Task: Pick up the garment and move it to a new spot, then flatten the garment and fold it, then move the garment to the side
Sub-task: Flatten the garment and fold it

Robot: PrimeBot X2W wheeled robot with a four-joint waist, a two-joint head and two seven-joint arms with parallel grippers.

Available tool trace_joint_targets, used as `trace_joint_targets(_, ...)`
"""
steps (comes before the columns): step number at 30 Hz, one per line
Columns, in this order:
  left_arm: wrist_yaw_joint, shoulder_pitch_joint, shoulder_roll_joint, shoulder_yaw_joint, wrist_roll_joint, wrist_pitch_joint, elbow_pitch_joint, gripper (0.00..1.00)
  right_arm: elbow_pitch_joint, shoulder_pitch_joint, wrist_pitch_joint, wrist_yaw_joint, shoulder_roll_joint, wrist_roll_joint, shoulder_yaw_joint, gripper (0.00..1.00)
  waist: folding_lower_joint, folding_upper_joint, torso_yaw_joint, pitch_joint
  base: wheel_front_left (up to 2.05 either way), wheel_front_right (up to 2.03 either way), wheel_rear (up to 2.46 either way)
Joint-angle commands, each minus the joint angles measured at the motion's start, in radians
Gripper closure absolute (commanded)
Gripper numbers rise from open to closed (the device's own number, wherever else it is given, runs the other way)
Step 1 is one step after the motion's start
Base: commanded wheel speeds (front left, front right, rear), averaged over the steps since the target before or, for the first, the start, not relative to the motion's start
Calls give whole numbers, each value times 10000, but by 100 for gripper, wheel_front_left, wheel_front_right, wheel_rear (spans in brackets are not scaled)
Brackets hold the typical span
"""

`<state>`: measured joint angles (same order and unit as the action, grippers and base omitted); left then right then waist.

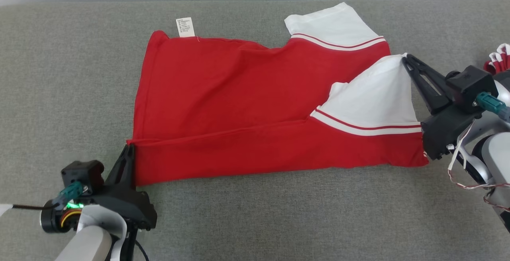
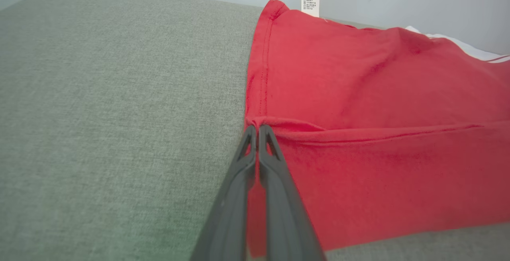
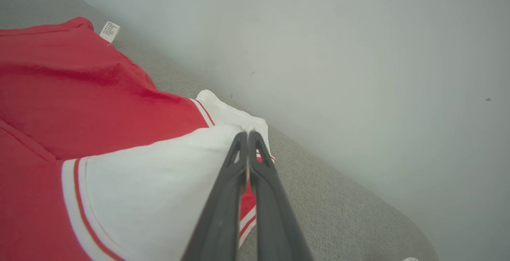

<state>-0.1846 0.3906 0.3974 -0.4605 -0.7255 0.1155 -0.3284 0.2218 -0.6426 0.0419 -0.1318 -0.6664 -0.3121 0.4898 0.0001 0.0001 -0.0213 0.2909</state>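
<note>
The fold is the step in hand, judging by the lie of the cloth: the red garment (image 1: 239, 105) lies spread across the middle of the grey worktop (image 1: 63, 73), with a near strip already doubled over along its length. The left tool (image 1: 129, 148) is clamped tight on the hem corner at the near left, where that crease begins. The right tool (image 1: 405, 58) is pinched closed on the tip of the white sleeve (image 1: 374, 93) at the right. Next, both arms would likely need to open and let go of their held points, leaving the cloth where it is with the near strip folded.
</note>
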Motion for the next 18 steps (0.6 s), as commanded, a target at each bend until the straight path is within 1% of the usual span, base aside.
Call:
trace_joint_targets(1, 44, 247, 34, -87, 161, -48, -26, 100, 144, -124, -60, 27, 166, 143, -137, 100, -1, -1, 33, 24, 0, 0, 0)
trace_joint_targets(7, 10, 765, -1, -336, 378, -274, -38, 100, 513, -15, -41, 27, 425, 345, -363, 100, -1, -1, 61, 61, 0, 0, 0)
trace_joint_targets(12, -189, 916, 53, -375, 510, -314, -136, 100, 800, -92, -119, 27, 720, 476, -622, 100, -1, -1, -19, 80, 0, 0, 0)
trace_joint_targets(13, -203, 940, 56, -395, 542, -301, -153, 84, 895, -73, -84, 27, 837, 433, -768, 100, -1, -1, -20, 73, 0, 0, 0)
trace_joint_targets(14, -220, 952, 54, -453, 580, -382, -199, 0, 983, -20, -39, 27, 925, 394, -844, 54, -1, -1, -12, 62, 0, 0, 0)
trace_joint_targets(15, -243, 983, 48, -472, 610, -360, -218, 0, 1089, 26, 10, 27, 1009, 344, -984, 0, -1, -1, 0, 47, 0, 0, 0)
trace_joint_targets(18, -367, 994, 145, -506, 749, -331, -353, 0, 1251, 99, 20, 27, 1187, 454, -1384, 0, -1, -1, 20, -50, 0, 0, 0)
